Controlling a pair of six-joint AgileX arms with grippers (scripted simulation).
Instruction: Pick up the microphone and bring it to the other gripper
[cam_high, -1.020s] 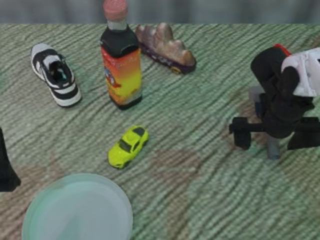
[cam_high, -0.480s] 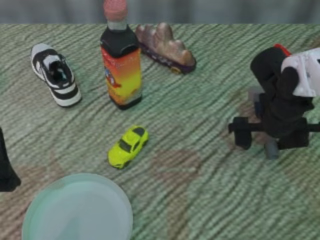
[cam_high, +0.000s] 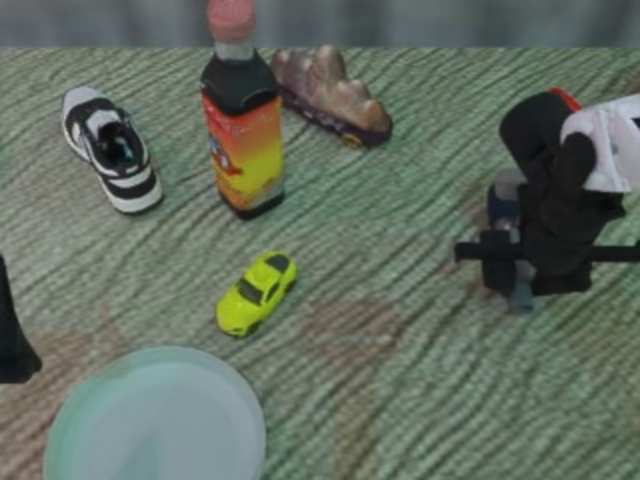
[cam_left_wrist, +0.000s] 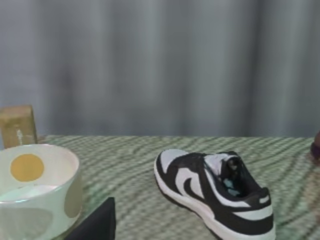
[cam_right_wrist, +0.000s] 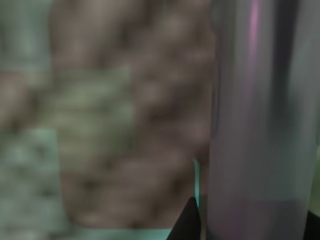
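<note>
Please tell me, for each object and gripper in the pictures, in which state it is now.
microphone: between the right gripper's fingers, mostly hidden under the arm
right gripper: down at the table's right side, shut on the microphone
left gripper: parked at the table's left edge
bottle: upright, capped
yellow toy car: on its wheels
sneaker: upright on its sole
plate: lying flat

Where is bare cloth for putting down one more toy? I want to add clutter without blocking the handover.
The widest bare patch lies between the yellow car and the right tool holding the microphone. The far left is crowded by shoe, bottle and plate.
</note>
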